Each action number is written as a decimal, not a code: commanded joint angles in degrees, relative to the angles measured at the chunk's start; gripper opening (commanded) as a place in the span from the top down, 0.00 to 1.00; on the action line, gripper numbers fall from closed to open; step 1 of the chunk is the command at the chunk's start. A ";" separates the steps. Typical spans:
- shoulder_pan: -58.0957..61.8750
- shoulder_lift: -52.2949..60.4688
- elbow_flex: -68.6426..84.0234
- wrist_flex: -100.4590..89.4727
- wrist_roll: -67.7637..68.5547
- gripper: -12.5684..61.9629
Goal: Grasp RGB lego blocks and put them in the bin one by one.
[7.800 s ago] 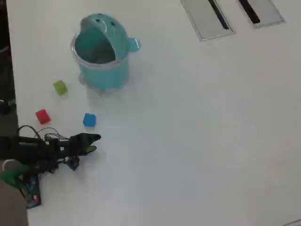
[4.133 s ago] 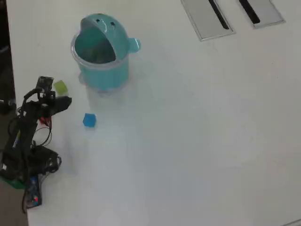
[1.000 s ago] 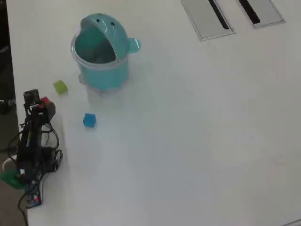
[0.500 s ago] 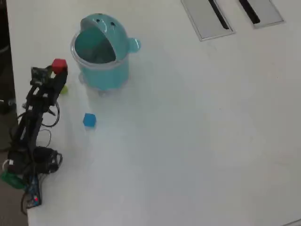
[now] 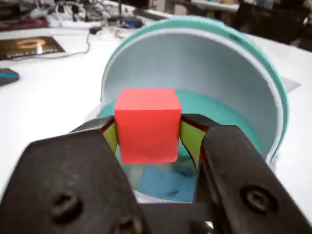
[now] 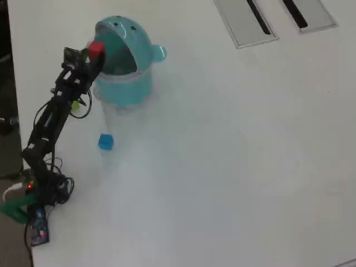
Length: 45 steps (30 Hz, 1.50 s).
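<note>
The claw (image 5: 147, 139) is gripping the red block (image 5: 147, 124) between its two green-padded jaws, one pressing on each side face. In the wrist view the block is sitting square and high in the jaws, with its top and front faces showing. In the overhead view the claw (image 6: 92, 56) is holding the red block (image 6: 96, 50) at the left rim of the bin (image 6: 119, 83), at or just inside the edge of the opening.

Beyond the claw, the bin (image 5: 253, 87) is standing with its domed lid tipped back, its mouth facing the wrist camera and its pale inner wall and teal floor showing.

The likely risk lies in the release point. Since the block appears to be hanging near the rim rather than over the middle, opening here could be dropping it onto the lip, from where it could bounce out onto the counter (image 6: 233, 167). Moving further in too low could be nudging the light bin or knocking its lid. The arm is also reaching over the spot beside the bin, so a low retreat could be sweeping loose blocks aside.

Counting: one bin, one red block in the claw, one blue block (image 6: 105, 141) lying on the counter well apart from the bin. A yellow-green speck (image 6: 74, 105) is showing behind the arm, probably a third block, mostly hidden.
</note>
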 commanded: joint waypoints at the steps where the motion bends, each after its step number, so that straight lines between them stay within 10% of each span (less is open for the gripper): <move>1: 1.05 -2.29 -12.13 -4.13 0.00 0.70; 16: 2.55 -11.69 -14.06 -8.09 -2.37 0.54; 21: 1.58 -8.35 -11.78 -3.96 -5.27 0.41; 45: -13.80 19.69 23.12 1.32 -6.06 0.37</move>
